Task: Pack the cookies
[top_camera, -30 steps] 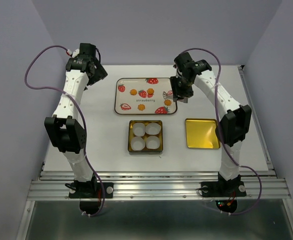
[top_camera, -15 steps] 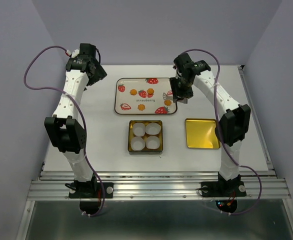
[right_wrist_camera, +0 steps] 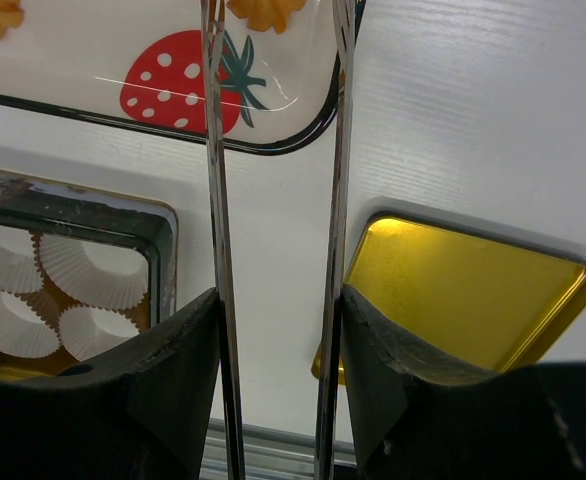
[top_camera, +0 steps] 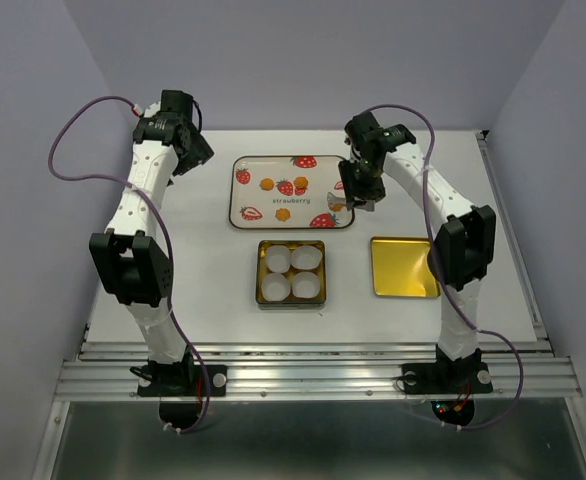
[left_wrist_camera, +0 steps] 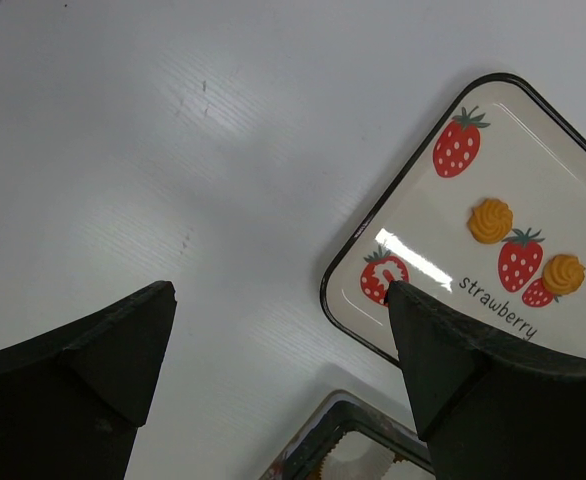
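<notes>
Several small orange cookies (top_camera: 266,184) lie on the strawberry-printed tray (top_camera: 256,170). My right gripper (top_camera: 361,188) is shut on a pair of metal tongs (right_wrist_camera: 218,150), whose tips hang over the tray's right end. In the right wrist view a cookie (right_wrist_camera: 266,12) sits between the two blades at the top edge, and I cannot tell if they touch it. My left gripper (top_camera: 195,150) hangs open and empty over bare table left of the tray. The left wrist view shows two cookies (left_wrist_camera: 490,220) on the tray (left_wrist_camera: 423,230) beyond its open fingers.
A square tin (top_camera: 258,272) holding several white pleated paper cups (top_camera: 277,261) stands in front of the tray. Its gold lid (top_camera: 404,266) lies flat to the right. The tin (right_wrist_camera: 163,240) and the lid (right_wrist_camera: 453,290) flank the tongs in the right wrist view.
My right arm has lowered slightly, keeping the tongs' tips over the tray's right end. The left arm has barely moved.
</notes>
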### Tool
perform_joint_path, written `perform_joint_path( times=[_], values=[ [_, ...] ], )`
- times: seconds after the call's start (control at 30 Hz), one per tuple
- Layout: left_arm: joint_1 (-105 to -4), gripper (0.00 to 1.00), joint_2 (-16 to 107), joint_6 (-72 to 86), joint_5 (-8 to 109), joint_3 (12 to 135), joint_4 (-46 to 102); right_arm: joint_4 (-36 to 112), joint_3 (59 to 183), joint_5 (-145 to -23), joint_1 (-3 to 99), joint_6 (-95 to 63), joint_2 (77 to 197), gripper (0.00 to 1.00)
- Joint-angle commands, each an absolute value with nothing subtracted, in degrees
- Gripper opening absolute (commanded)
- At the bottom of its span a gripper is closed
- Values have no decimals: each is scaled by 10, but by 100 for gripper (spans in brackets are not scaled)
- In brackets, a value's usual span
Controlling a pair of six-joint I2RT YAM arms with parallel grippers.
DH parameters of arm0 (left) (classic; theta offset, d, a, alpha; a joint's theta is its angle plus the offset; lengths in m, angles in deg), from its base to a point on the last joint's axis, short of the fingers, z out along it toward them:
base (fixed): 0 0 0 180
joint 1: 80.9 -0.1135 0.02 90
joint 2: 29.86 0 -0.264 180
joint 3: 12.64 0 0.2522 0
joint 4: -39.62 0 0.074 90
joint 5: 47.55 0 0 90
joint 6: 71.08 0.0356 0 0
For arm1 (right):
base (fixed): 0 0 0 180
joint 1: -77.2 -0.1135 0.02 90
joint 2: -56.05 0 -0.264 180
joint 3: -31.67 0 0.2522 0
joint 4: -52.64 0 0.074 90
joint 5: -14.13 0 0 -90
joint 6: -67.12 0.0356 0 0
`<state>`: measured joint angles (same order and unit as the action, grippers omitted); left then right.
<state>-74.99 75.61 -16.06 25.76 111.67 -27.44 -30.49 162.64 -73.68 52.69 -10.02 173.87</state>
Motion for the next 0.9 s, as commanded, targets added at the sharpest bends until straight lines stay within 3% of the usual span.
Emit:
perform_joint_path(
  times=[0.0,0.87],
  values=[
    [-749,99,720,-164,246,1112,-281,-284,1621,-726,518,-106,1737,53],
    [-750,99,714,-164,244,1098,-278,-302,1580,-698,497,-109,1722,49]
  ],
)
